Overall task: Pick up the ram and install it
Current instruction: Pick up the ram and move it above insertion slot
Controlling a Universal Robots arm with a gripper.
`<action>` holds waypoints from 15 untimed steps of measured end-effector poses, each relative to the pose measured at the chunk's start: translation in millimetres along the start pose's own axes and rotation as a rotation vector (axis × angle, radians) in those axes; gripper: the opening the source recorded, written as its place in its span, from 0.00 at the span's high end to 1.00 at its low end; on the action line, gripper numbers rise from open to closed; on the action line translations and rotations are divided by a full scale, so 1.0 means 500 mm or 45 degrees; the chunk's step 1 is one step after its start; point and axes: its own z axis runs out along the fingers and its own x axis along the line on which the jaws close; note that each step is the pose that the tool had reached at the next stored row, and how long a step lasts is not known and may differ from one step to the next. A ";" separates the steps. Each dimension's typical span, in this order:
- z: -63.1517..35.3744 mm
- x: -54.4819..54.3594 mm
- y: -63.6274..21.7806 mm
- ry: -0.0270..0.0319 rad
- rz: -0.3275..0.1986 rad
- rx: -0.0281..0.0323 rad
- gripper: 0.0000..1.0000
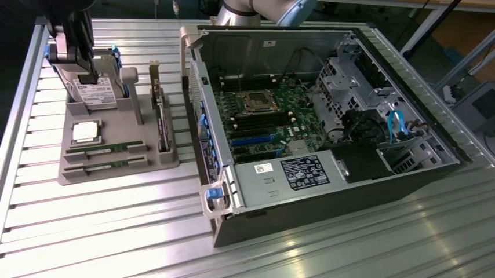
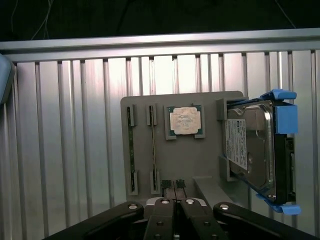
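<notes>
Hand [image 2: 174, 186] clenched, empty, upper left of exterior view over tray [image 2: 200, 157]; ram [image 2: 131, 155] sits in tray slot.

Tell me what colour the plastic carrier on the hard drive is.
Blue. The carrier shows best in the wrist view.

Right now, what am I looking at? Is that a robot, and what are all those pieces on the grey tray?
Yes, that is a robot arm. One picture comes from a camera off the arm; the other from a camera on its wrist, looking past its hand. The hand is shut and holds nothing. On the metal table sits a grey tray with two thin green ram sticks, a square silver chip and a hard drive in a blue frame. Beside it lies an open computer.
</notes>
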 end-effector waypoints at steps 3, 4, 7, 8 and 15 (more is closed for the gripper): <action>0.000 0.000 0.000 0.0000 0.000 0.0000 0.90; 0.000 0.000 0.000 0.0000 0.000 0.0000 0.90; 0.000 0.000 0.000 0.0000 0.000 0.0000 0.89; 0.000 0.000 0.000 0.0000 0.000 0.0000 0.83; 0.000 0.000 0.000 0.0000 0.000 0.0000 0.70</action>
